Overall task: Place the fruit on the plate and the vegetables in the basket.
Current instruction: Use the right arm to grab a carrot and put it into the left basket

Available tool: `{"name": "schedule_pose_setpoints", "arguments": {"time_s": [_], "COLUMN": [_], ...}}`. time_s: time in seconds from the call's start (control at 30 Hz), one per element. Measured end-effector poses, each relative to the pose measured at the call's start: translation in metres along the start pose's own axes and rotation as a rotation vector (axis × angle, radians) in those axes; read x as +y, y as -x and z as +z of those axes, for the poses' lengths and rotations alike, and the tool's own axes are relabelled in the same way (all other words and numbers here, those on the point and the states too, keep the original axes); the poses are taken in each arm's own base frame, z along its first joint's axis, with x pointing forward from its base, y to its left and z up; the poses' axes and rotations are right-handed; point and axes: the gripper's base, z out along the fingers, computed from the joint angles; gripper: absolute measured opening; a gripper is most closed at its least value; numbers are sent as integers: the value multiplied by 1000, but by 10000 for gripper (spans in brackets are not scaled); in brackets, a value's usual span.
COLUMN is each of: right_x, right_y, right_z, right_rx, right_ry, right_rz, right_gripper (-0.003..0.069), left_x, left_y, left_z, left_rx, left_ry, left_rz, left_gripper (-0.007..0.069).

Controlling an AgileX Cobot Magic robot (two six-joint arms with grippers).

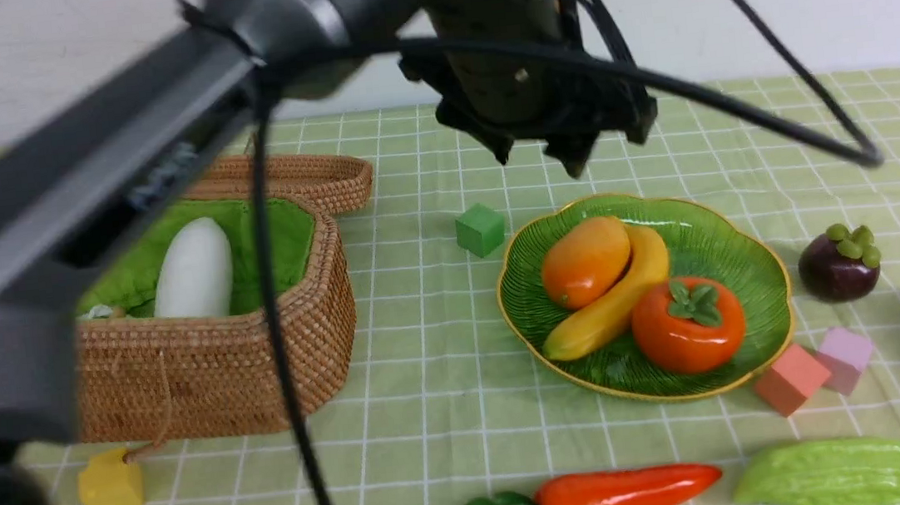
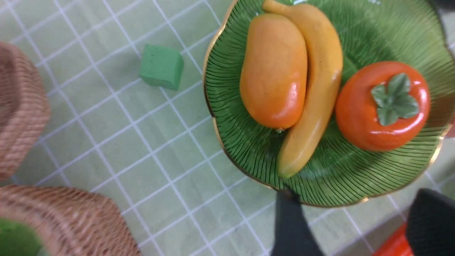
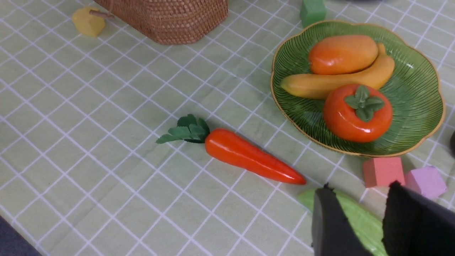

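One likely target: light green ridged bitter gourd [image 1: 829, 474], at 5 o'clock off ribbed green glass plate [image 1: 734, 252] on tabletop [image 1: 446, 370], long axis 9-to-3. Sits just under right end effector [image 3: 359, 188], narrowly parted, empty. Farther off, left end effector [image 2: 355, 199], wide and empty, above plate.

Open cloth [image 1: 427, 355] between basket [image 1: 220, 377] and plate [image 1: 743, 255] — green cube [image 1: 480, 229] intrudes.

Bright, even light from above, with soft short shadows under the plate [image 1: 753, 271] and carrot [image 3: 249, 156]. My left arm [image 1: 76, 200] fills the front view, blurred and out of focus. White glare spots on the persimmon [image 2: 373, 117] and mango [image 2: 273, 71]; wrist views are slightly soft.
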Motion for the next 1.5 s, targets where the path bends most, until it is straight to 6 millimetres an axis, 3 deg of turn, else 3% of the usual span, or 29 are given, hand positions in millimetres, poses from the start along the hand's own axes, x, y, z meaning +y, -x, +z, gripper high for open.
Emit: {"name": "schedule_pose_setpoints", "arguments": {"time_s": [0.1,0.17,0.2,0.23,0.33,0.43,0.47,0.5,0.6,0.73,0.93,1.0,1.07,1.13,1.33,1.4,1.5], "right_x": [-1,-5,-5,-8,-12,-14,-14,-13,-3,15,32,34,34,35,41,40,39], "right_y": [0,3,3,5,11,24,25,35,47,51,38,33,25,16,7,3,-3], "right_z": [9,22,25,35,53,69,70,83,109,146,185,202,220,241,277,290,304], "right_rx": [53,106,117,147,215,250,252,274,337,462,612,657,705,730,651,628,621], "right_ry": [28,53,56,74,122,182,190,232,299,314,254,268,297,339,427,427,419], "right_rz": [19,44,48,64,75,74,74,58,-7,-187,-439,-489,-535,-597,-720,-754,-780], "right_gripper": [184,139,130,99,42,13,13,10,10,10,41,87,157,274,536,587,605], "left_x": [7,13,13,18,26,32,31,35,40,44,46,45,44,42,40,39,39], "left_y": [-12,-29,-31,-51,-98,-155,-157,-190,-244,-282,-295,-296,-297,-298,-299,-300,-301], "left_z": [-57,-90,-92,-112,-147,-172,-167,-183,-187,-194,-202,-202,-200,-200,-200,-199,-198], "left_rx": [-57,-73,-74,-68,-82,-203,-197,-323,-482,-618,-658,-644,-631,-621,-604,-594,-573], "left_ry": [-8,-10,-10,-9,-22,-63,-63,-94,-129,-145,-158,-176,-188,-198,-232,-239,-240], "left_rz": [-7,-9,-9,-9,-12,-20,-18,-28,-40,-45,-54,-67,-68,-55,-59,-63,-62], "left_gripper": [73,-13,-13,-13,-13,-13,-13,-13,-13,-13,-13,-13,-13,-13,-13,-13,-13]}}
